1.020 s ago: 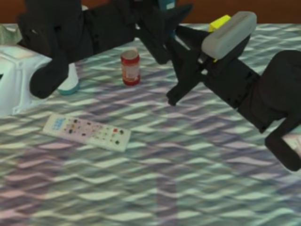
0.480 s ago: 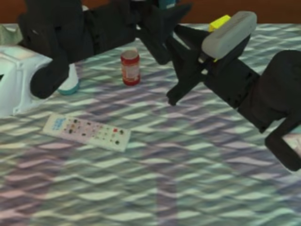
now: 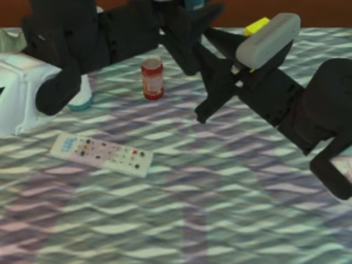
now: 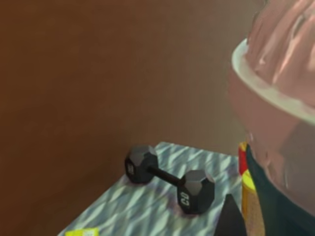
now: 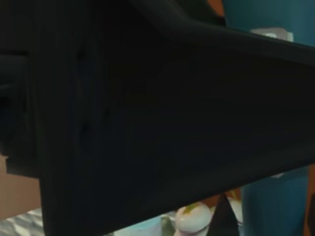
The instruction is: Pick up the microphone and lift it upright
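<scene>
Top view: the patterned table is crossed by both dark arms, which meet at its far edge. The left gripper reaches there; whether it is clamped I cannot tell. The right gripper sits just beside it, closed in and holding the microphone. The remote and red can lie apart from the work. The microphone shows only as a teal sliver above the grippers; in the left wrist view its pale head looms close. Lifting seems underway; next, confirm it stands upright.

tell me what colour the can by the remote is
Red with a pale label, the can, clearest in the top view.
</scene>
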You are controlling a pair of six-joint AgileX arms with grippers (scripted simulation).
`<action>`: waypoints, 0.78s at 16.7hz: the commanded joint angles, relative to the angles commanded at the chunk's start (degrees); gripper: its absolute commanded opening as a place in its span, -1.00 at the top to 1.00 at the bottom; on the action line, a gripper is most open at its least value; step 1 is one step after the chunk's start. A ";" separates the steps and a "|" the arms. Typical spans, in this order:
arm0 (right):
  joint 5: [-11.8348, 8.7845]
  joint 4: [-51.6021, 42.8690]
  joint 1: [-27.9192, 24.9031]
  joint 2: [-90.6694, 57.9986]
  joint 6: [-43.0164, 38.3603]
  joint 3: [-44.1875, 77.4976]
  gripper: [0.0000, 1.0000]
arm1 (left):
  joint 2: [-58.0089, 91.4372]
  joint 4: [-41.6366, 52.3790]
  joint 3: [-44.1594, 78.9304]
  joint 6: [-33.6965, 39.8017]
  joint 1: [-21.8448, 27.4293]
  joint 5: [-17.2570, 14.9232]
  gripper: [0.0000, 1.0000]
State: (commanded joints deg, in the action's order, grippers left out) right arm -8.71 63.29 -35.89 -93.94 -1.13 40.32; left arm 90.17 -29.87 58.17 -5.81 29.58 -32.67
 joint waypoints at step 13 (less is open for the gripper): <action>0.00 0.00 0.00 0.00 0.00 0.00 -1.00 | 0.00 0.00 0.00 0.00 0.00 0.00 1.00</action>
State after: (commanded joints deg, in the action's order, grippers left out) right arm -8.71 63.29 -35.89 -93.94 -1.13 40.32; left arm 90.17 -29.87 58.17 -5.81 29.58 -32.67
